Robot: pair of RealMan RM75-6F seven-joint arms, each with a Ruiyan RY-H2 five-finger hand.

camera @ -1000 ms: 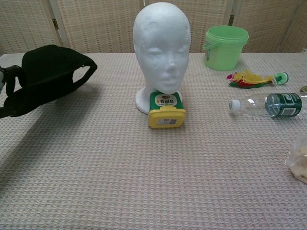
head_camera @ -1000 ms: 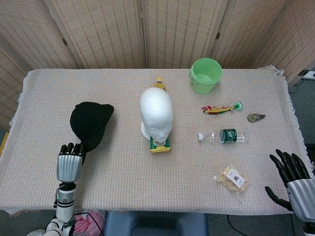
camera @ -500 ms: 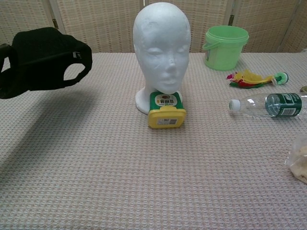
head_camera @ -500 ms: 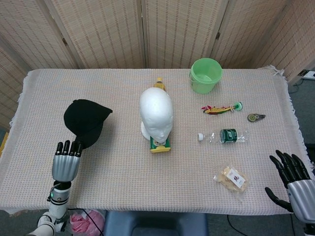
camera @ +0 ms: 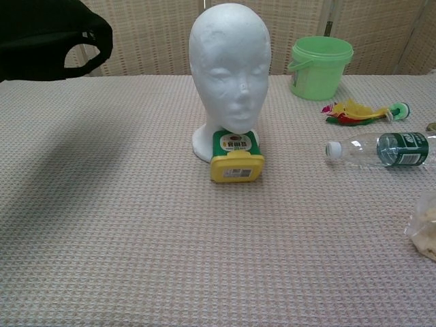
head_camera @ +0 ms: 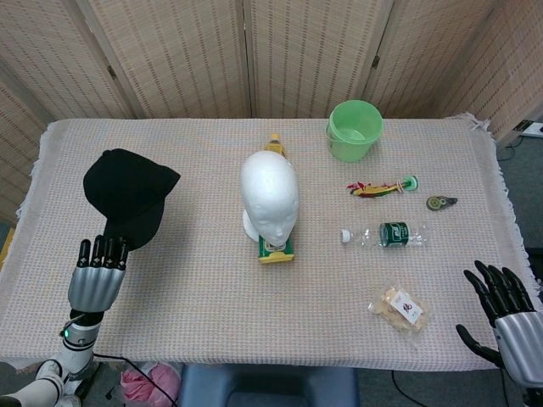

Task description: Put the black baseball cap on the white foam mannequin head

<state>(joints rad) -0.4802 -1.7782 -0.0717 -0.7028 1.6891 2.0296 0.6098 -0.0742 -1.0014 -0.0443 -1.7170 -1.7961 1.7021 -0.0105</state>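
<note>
From the head view, the green bucket (head_camera: 355, 130) stands at the far side of the bench (head_camera: 212, 297), right of centre, and its inside looks bare. A clear bottle (head_camera: 386, 235) with a green label lies on its side to the right of the foam head (head_camera: 269, 199); whether it holds any liquid is unclear. Near the right front edge lies a clear bag (head_camera: 400, 308) with pale snacks in it. A yellow and green box (head_camera: 277, 248) lies touching the front of the foam head's base. The left hand (head_camera: 96, 275) grasps the brim of the black cap (head_camera: 125, 188), held up over the left part of the bench, well apart from the foam head. The right hand (head_camera: 507, 318) is released, fingers spread, at the near right corner and partly cut off by the frame.

From the chest view, the cap (camera: 48, 37) is cut off by the top left corner, clear of the bench, and neither hand shows. The bucket's (camera: 320, 67) inside is hidden by its wall. The bag (camera: 424, 228) is cut off at the right edge.
</note>
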